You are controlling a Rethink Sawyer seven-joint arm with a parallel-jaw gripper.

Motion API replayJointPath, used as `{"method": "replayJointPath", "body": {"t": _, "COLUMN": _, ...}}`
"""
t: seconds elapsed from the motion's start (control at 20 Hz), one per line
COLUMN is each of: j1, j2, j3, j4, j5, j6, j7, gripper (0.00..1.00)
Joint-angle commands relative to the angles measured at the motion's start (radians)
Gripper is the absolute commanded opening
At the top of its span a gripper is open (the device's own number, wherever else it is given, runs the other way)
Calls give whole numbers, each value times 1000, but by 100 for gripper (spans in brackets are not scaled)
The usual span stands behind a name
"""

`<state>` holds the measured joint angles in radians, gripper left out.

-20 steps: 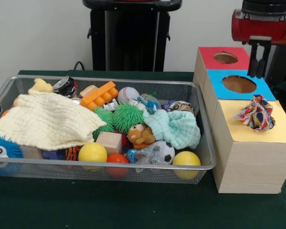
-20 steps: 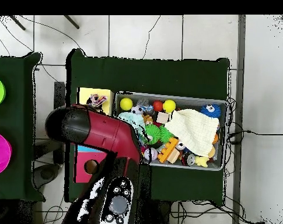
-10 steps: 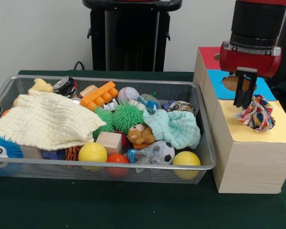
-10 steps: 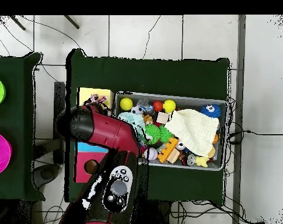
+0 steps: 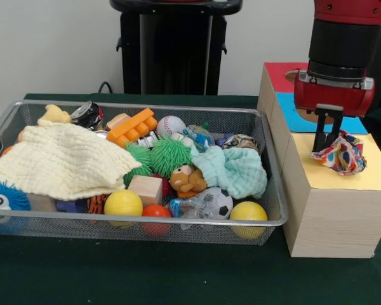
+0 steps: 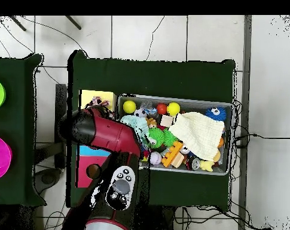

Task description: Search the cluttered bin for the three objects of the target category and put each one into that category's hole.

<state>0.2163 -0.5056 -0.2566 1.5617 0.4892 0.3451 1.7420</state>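
Three coloured tops run along the wooden box (image 5: 333, 210) beside the wire bin (image 5: 267, 190): red at the far end, blue in the middle, yellow nearest. Using that box as the marker, the gripper (image 5: 326, 135) hangs right over the join between the blue and yellow tops, its dark fingers pointing straight down with only a narrow gap between them. The tips sit just against the edge of the multicoloured cloth bundle (image 5: 343, 152), which lies crumpled on the yellow top (image 5: 343, 181). Whether the fingers are actually nipping the cloth or merely touching it, I cannot tell from where I stand. The red arm (image 6: 108, 135) covers the blue top in the overhead view, and only a bit of the bundle (image 6: 99, 103) peeks out past it on the yellow square.

On the side of the box away from the bundle, the bin is crowded. A pale teal cloth (image 5: 232, 170) is heaped in the end closest to the box, with a yellow ball (image 5: 248, 213) and a small football (image 5: 217, 202) in front of it. A big cream cloth (image 5: 60, 162) sprawls over the end farthest from the box. Between them sit green spiky balls (image 5: 168, 155), an orange block (image 5: 132, 126), a baseball (image 5: 170, 126) and a wooden cube (image 5: 145, 189).
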Motion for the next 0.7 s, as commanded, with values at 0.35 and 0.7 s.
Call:
{"method": "replayJointPath", "body": {"t": 0.35, "j1": -43, "j2": -32, "j3": 164, "j4": 49, "j5": 64, "j6": 2, "j7": 218, "gripper": 0}}
{"method": "replayJointPath", "body": {"t": 0.7, "j1": -70, "j2": -61, "j3": 214, "j4": 95, "j5": 67, "j6": -36, "j7": 206, "gripper": 0}}
